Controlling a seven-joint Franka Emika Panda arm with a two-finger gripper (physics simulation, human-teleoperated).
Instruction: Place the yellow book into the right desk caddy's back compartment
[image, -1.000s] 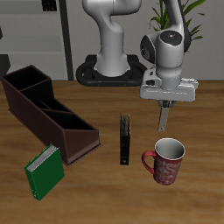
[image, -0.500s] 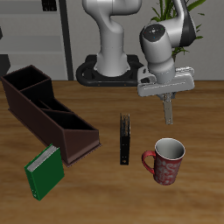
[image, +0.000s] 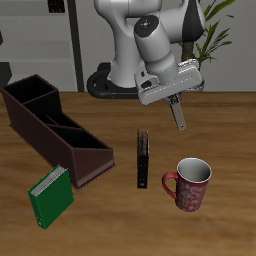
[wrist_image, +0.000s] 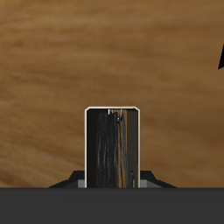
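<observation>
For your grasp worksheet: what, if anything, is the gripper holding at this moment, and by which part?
The gripper holds the yellow book, seen edge-on and greyish, clamped at its upper end so the rest hangs tilted below the fingers, above the table.

No readable text, labels or numbers, views perhaps too coarse

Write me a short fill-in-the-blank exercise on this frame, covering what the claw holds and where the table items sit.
1. The claw is shut on the ____ book, lifted above the table.
2. The black book stands on edge between the desk caddy and the ____.
3. The green book sits near the caddy's ____ end, toward the table's front edge.
4. The caddy's compartments hold ____ books.

Missing words: yellow; mug; front; no
</observation>
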